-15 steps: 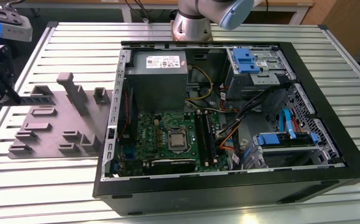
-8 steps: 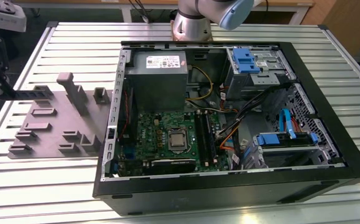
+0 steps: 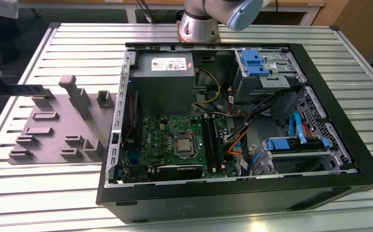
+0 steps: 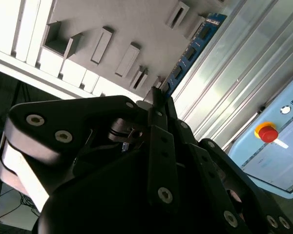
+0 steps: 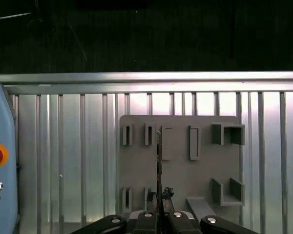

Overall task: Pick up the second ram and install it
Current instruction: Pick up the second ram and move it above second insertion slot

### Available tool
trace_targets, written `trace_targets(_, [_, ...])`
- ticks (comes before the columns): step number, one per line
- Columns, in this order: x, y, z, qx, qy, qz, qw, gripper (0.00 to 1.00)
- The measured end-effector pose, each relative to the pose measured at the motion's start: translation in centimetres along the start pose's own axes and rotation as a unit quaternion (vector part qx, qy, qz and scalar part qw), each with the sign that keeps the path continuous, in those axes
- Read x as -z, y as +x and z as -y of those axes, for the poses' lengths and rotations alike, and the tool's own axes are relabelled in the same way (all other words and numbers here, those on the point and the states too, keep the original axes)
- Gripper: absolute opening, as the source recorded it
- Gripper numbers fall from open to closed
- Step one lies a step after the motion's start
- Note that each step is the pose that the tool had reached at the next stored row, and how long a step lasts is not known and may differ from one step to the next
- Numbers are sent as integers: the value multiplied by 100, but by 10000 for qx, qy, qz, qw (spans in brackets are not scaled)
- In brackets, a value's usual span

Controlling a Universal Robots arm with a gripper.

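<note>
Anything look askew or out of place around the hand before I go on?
Nothing stands out. The hand grips the second ram near its middle, and in the first wrist view the stick runs straight out from it over the grey fixture, not tilted.

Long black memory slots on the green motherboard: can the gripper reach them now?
Probably yes: the black computer case lies open and nothing covers the slots, though cables run close beside.

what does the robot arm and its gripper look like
The arm is a silver-grey metal tube with a light blue joint cap. The gripper is matte black, built from flat linked bars dotted with small silver screw heads.
</note>
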State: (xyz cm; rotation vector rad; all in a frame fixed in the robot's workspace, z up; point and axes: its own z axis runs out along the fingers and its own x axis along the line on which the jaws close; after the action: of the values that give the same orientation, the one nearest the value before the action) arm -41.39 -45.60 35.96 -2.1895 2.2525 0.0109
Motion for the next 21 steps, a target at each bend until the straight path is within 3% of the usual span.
trace_targets(13, [383,-23,-2,0,0,-5,10000,14])
trace_targets(21, [396,-24,-2,-1,1,-4,10000,14])
